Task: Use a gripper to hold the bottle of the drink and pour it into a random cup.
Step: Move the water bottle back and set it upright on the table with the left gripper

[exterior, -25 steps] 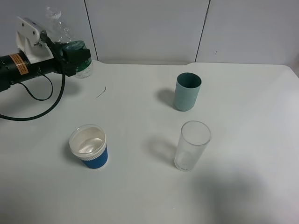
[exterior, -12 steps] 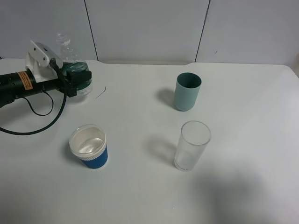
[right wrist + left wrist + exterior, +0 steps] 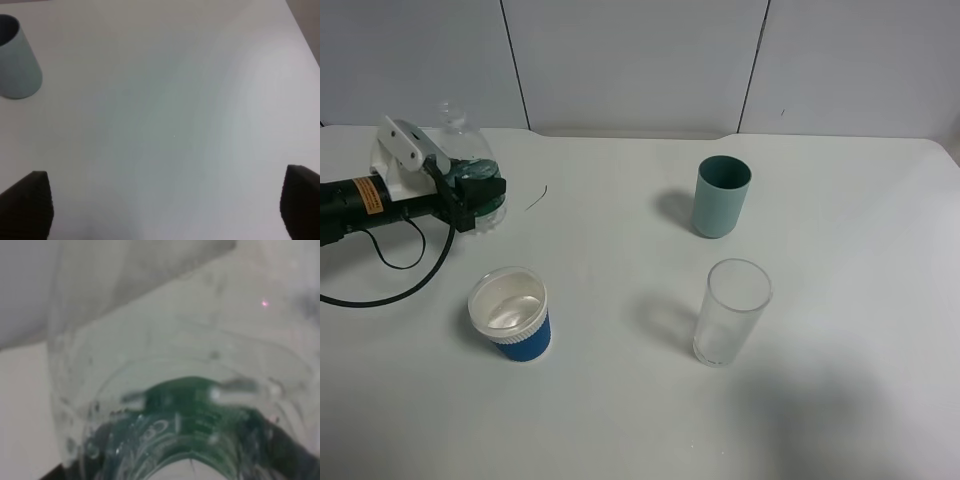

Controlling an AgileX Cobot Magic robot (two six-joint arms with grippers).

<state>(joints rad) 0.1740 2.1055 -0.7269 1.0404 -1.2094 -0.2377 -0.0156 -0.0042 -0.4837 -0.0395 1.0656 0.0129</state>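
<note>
Left end effector (image 3: 480,195) grips the bottle (image 3: 470,170) over white table (image 3: 620,400).

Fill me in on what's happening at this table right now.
The left gripper is clamped on the uncapped bottle of the drink, upright at the table's far left. The blue cup in front of it appears to hold some liquid. The teal cup and clear glass stand untouched. The right gripper is open over bare table.
</note>
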